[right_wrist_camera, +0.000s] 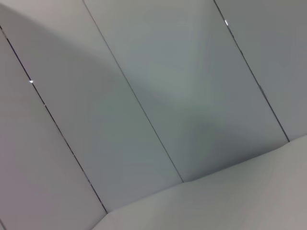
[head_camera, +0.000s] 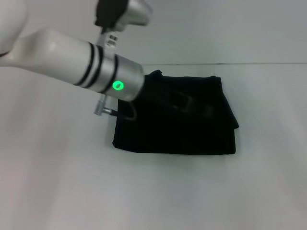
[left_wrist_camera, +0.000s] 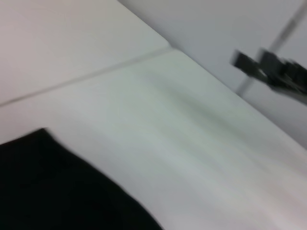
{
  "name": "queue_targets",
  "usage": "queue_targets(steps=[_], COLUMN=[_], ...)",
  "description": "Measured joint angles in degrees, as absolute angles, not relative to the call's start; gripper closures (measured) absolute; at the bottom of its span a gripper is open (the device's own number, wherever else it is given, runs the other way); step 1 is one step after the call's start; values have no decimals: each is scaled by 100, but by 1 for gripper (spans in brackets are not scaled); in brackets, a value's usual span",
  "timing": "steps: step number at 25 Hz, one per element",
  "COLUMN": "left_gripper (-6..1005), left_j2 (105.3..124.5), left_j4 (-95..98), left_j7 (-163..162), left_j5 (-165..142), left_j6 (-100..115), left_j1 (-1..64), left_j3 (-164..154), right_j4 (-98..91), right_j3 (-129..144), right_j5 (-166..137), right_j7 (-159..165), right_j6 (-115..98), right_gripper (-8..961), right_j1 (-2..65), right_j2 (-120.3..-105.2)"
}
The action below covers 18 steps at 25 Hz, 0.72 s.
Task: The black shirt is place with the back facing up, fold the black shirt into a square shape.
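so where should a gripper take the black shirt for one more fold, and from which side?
Probably the loose flap on the black shirt's right edge, where layers stick out unevenly. Come from the right, low over the table. The left arm covers the shirt's left corner.

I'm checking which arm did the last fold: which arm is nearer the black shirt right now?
Left. The left arm reaches over the black shirt's left edge, its gripper dark against the cloth. The right arm is out of the head view; its wrist camera shows only wall panels.
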State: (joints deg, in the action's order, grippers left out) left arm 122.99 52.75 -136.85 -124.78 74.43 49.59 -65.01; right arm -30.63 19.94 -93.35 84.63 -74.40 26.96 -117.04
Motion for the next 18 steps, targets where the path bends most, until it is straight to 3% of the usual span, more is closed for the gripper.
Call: queue_targets(steps=[3,6,11,14,18], left_gripper=[501,378,185,135,69], left_j2=[12273,12170,11703,11512,11376], left_j4=[5138,4811,4138,4186,4302], left_j7=[-14120,-14616,-15115,-14950,-14887], left_j5=[-12431,-12316,-12043,-11870,-11969], left_j6=[7317,7354,7517,7734,8060], left_j1=[4767,4624,4270,3887,3777], left_j3=[-5703,-4666,-3813,-3593,-3438], right_j4=[-3099,-3119,-3364,-3728,-3859], right_j3=[2056,2314,3051,3806,4319], right_j5=[-9664,-10233,-11199,-12047,-12718], right_j7=[8825,9523,11113,12463,13312], right_j6=[-7437,-7460,-7656,-7923,-7987], right_gripper=[67,67,68,67,68], right_j1=[2783,2948,3360,3913,4533], right_j2=[-11615,-11405,-11072,-10911,-10840])
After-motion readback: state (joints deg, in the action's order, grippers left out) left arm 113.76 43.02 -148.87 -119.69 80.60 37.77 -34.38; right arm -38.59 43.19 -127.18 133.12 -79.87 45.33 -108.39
